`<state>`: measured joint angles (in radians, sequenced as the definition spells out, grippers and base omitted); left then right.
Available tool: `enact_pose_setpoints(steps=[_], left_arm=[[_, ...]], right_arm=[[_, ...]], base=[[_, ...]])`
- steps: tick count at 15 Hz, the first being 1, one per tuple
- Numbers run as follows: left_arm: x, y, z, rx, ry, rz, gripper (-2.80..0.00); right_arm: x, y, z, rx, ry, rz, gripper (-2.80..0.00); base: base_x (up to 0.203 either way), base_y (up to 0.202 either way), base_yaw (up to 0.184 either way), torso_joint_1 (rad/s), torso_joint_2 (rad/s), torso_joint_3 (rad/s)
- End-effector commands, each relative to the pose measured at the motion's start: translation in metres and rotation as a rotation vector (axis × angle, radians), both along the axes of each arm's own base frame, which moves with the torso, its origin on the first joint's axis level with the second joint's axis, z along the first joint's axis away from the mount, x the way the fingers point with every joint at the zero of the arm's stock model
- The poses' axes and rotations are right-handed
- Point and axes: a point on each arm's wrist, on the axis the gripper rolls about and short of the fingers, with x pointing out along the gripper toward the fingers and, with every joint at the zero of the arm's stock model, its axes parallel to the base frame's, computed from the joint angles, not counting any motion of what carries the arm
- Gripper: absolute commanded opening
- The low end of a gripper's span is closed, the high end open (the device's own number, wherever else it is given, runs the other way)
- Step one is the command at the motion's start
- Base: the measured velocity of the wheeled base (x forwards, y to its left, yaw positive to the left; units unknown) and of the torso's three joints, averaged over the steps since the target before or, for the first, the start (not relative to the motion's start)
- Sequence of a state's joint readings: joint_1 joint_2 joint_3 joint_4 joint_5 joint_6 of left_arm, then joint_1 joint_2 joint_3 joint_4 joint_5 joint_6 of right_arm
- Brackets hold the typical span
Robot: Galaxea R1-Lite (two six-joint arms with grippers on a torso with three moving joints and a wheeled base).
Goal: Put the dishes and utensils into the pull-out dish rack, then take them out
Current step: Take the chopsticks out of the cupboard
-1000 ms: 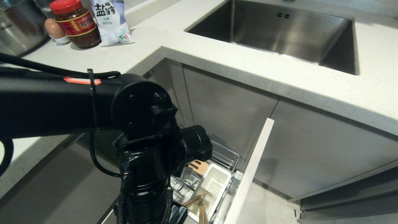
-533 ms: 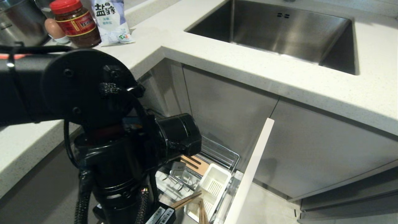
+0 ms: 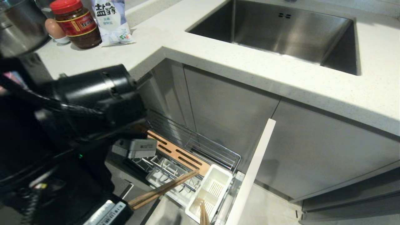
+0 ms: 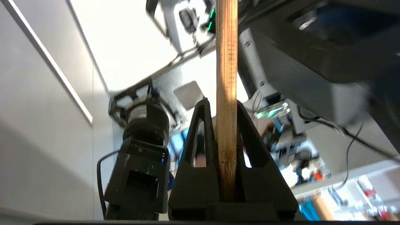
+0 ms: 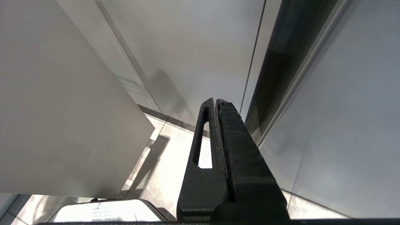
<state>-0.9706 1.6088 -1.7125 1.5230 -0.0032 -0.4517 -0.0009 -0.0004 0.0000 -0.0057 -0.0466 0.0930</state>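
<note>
My left gripper (image 4: 222,103) is shut on light-brown wooden chopsticks (image 4: 226,78). In the head view the chopsticks (image 3: 164,189) slant over the pull-out dish rack (image 3: 218,153), their far ends near its slotted wooden strip (image 3: 178,153); the gripper itself is hidden under my left arm (image 3: 78,103) at the lower left. More wooden stick ends (image 3: 203,215) stand in the rack's white caddy (image 3: 214,186). My right gripper (image 5: 216,100) is shut and empty, hanging by cabinet fronts above the floor. The dishes are out of view.
The rack's pale front panel (image 3: 253,175) juts out below the counter (image 3: 250,72). A steel sink (image 3: 281,31) lies at the back right. At the back left stand a red-lidded jar (image 3: 76,23), a salt bag (image 3: 111,20), an egg (image 3: 54,28) and a steel pot (image 3: 18,28).
My left arm has swung up and to the left, uncovering the rack. The held chopsticks have come away from the caddy and now slant above the rack. The right arm is still.
</note>
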Motion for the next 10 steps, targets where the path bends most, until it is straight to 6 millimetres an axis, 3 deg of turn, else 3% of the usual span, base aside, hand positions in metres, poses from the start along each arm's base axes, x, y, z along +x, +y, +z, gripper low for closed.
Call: enact_pose_setpoints(steps=[1,10], left_arm=[[-0.019,0.027,0.025,-0.103,-0.088,0.001,-2.80],[-0.055,0.091,0.072,-0.298,-0.456,0.108,-2.80]], right_arm=[[0.000,0.000,0.000,0.001,-0.005,-0.002,-2.80],[0.000,0.000,0.000,0.001,-0.005,0.000,-2.80]], base=[[0.000,0.000,0.000,0.000,0.00,0.000],[0.000,0.000,0.000,0.000,0.00,0.000]])
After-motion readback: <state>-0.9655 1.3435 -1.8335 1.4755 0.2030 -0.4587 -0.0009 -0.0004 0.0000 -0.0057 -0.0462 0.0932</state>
